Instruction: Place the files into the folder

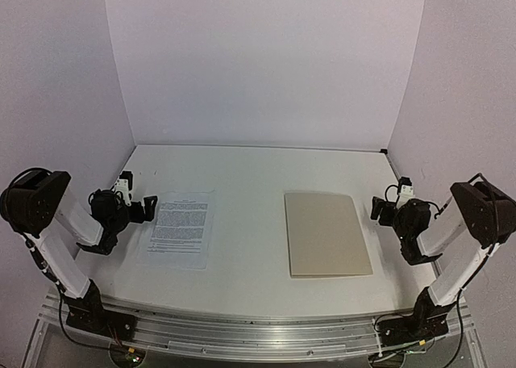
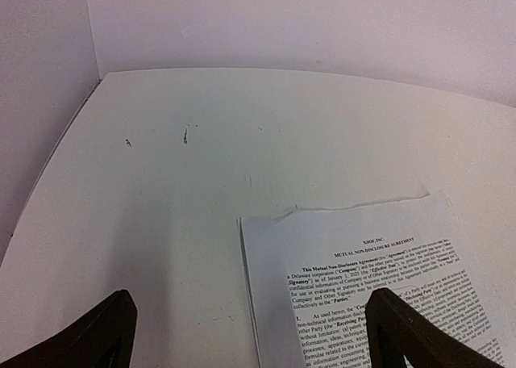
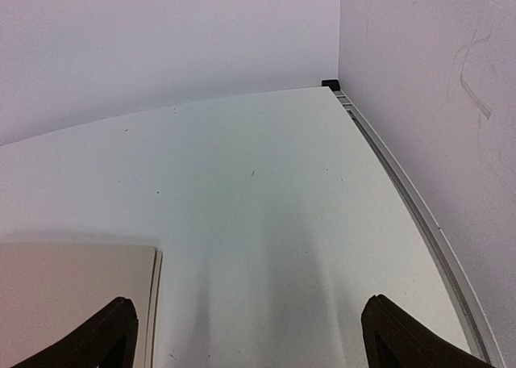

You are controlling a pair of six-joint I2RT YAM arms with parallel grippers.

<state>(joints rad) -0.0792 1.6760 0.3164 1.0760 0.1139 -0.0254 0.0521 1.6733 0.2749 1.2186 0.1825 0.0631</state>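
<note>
The files [image 1: 179,227] lie flat on the left half of the white table, a thin stack of white sheets printed with black text; their top left corner shows in the left wrist view [image 2: 355,255]. The folder [image 1: 326,233] is closed and flat on the right half, its beige corner visible in the right wrist view [image 3: 72,295]. My left gripper [image 1: 135,209] hovers just left of the files, open and empty, with its right finger over the paper's edge. My right gripper [image 1: 380,209] hangs just right of the folder, open and empty.
White walls enclose the table on three sides. A raised rim [image 3: 411,215] runs along the table's right edge, with a small black corner piece [image 3: 330,84] at the back. A metal rail [image 1: 258,332] carries both arm bases at the near edge.
</note>
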